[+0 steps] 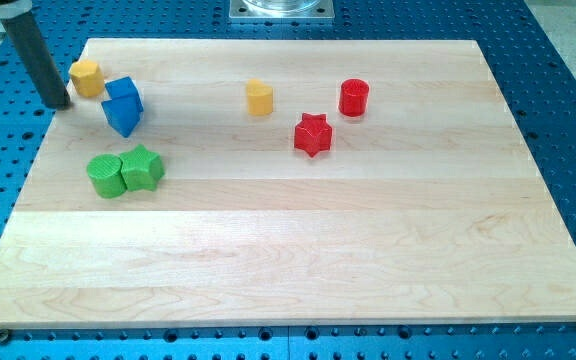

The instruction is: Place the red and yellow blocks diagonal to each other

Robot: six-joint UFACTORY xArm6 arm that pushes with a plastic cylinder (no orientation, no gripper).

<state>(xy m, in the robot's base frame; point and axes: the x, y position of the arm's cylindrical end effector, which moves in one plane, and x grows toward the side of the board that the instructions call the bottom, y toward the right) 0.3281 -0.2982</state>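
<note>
My tip [59, 102] rests at the board's top left corner, just left of a yellow hexagon block [87, 77]. A second yellow block [259, 98] sits near the top middle. A red cylinder [354, 97] stands to its right, and a red star [312, 134] lies below and between them. My tip is far to the left of both red blocks and the middle yellow block.
Two blue blocks [123, 105] sit touching, just right of the yellow hexagon. A green cylinder [106, 176] and a green star [142, 168] touch each other below them. The wooden board [298, 260] lies on a blue perforated table. A metal base [280, 10] shows at the view's top.
</note>
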